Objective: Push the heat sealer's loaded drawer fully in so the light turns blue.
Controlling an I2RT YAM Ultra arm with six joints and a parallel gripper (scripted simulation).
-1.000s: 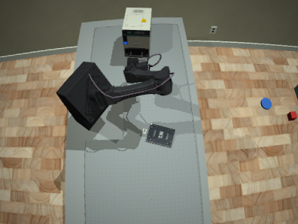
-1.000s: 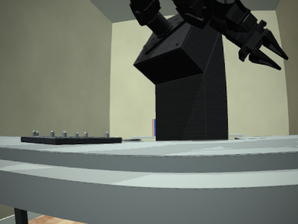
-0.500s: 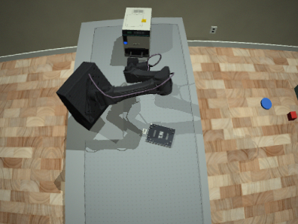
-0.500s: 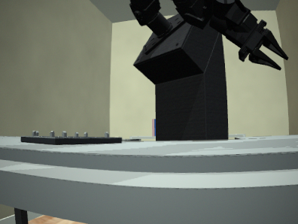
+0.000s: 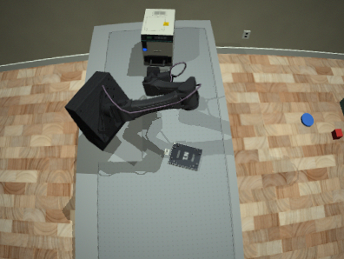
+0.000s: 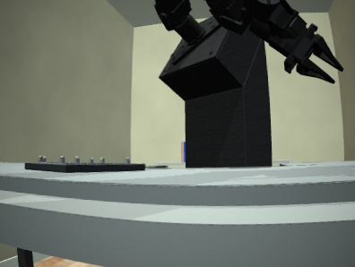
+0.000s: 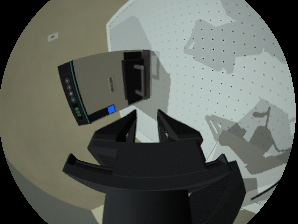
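The heat sealer (image 5: 158, 23) (image 7: 95, 82), a pale box with a grey front, stands upright at the far end of the table. Its light (image 5: 144, 49) (image 7: 111, 109) is blue. The drawer (image 5: 158, 60) (image 7: 131, 79) with its black front and handle sits at the bottom of the sealer's front and looks flush with it. The seal sheet, the plate and the sealing frame are hidden inside. My gripper (image 6: 337, 75) (image 7: 147, 113) is partly open, with nothing between its fingers. It hangs in front of the sealer, apart from the drawer handle.
The table (image 5: 165, 217) carries the arm's black base (image 5: 97, 110) (image 6: 229, 125) on its left side. A dark board (image 5: 185, 156) (image 6: 85, 167) with small pegs lies near the middle, with a small white piece (image 5: 167, 151) beside it. A blue disc (image 5: 307, 119) and a red cube (image 5: 337, 134) lie on the floor.
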